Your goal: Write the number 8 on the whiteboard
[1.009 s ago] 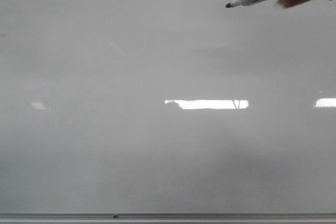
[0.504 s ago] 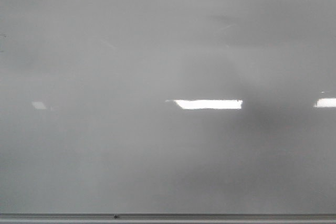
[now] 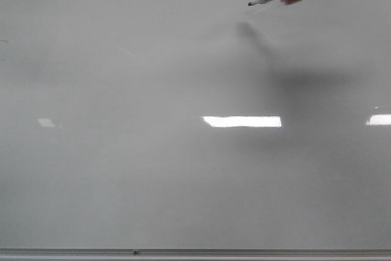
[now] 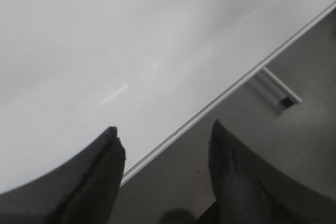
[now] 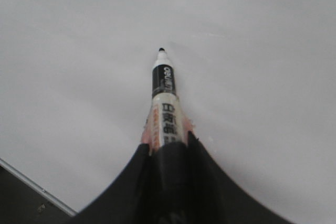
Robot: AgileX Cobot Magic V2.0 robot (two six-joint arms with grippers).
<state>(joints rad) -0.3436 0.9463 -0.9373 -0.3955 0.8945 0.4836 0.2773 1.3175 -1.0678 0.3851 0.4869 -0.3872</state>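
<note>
Whiteboard [image 3: 153,169] seemingly untouched; right hand [image 5: 169,148] clamps marker [image 5: 165,103].

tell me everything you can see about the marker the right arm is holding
The marker is a slim whiteboard pen with a white barrel printed in black characters, a black band near the front and a small dark uncapped tip. Reddish bits show where the right gripper is clamped around its rear. In the front view it points left over the upper right of the whiteboard, its shadow on the board beneath. No ink is visible.

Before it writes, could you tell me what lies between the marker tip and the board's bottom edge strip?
Only bare whiteboard with glare, front view shows; no figure yet.
</note>
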